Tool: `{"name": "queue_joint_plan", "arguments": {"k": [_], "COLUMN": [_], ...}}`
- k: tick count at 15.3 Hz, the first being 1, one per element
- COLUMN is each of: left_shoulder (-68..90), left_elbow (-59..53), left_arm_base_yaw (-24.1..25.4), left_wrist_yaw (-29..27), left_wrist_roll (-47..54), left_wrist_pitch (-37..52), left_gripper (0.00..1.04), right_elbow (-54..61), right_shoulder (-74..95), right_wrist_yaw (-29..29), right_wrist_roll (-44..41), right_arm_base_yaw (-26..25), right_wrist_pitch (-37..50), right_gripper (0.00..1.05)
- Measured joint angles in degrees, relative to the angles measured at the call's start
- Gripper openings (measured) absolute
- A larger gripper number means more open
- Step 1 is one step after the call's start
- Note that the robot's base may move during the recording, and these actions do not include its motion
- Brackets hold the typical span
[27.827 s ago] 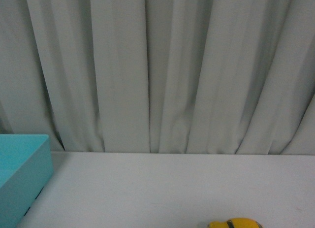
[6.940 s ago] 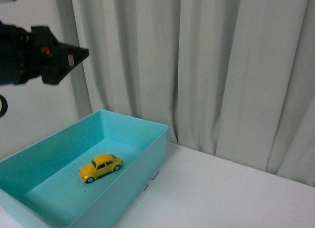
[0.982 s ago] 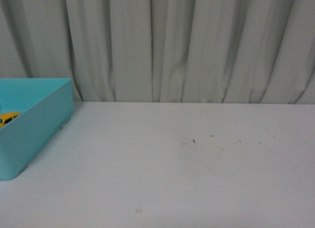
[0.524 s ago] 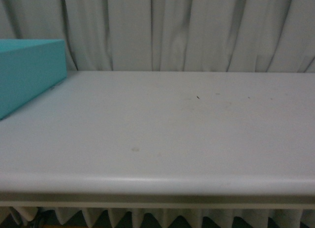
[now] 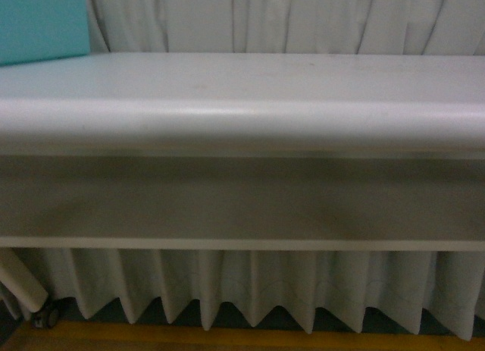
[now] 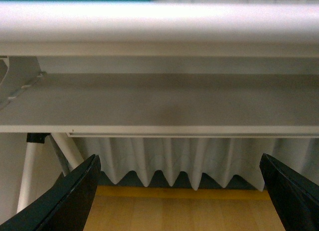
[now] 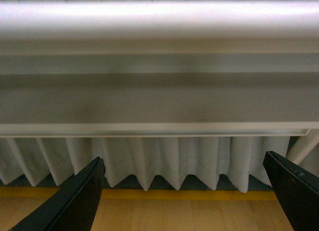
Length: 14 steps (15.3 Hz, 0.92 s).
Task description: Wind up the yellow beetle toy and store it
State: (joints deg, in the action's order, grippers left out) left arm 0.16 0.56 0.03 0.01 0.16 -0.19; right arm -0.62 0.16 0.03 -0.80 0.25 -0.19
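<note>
Below rounded white table edge (image 5: 242, 116): left end effector (image 6: 179, 191) and right end effector (image 7: 182, 191) spread wide, empty; pleated curtain (image 5: 242, 283).

surface: white table (image 5: 242, 112) | on it: teal box (image 5: 42, 21), far-left

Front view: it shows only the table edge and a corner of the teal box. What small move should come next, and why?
Probably none beyond holding still. Both claws, left and right, hang open and empty below the table edge. The teal box sits on top; the yellow beetle toy is not visible now, so its storage cannot be confirmed.
</note>
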Motion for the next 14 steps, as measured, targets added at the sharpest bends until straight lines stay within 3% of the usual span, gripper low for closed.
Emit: {"name": "queue_joint_plan", "arguments": {"k": [14], "left_shoulder": [0.0], "left_elbow": [0.0], "left_arm_base_yaw": [0.0], "left_wrist_yaw": [0.0], "left_wrist_roll": [0.0], "left_wrist_pitch": [0.0], "left_gripper": [0.98], "right_elbow": [0.0], "right_shoulder": [0.0], "right_wrist_yaw": [0.0], "right_wrist_roll": [0.0], "right_arm_base_yaw": [0.0], "right_wrist_pitch": [-0.1], "right_gripper": [0.98]}}
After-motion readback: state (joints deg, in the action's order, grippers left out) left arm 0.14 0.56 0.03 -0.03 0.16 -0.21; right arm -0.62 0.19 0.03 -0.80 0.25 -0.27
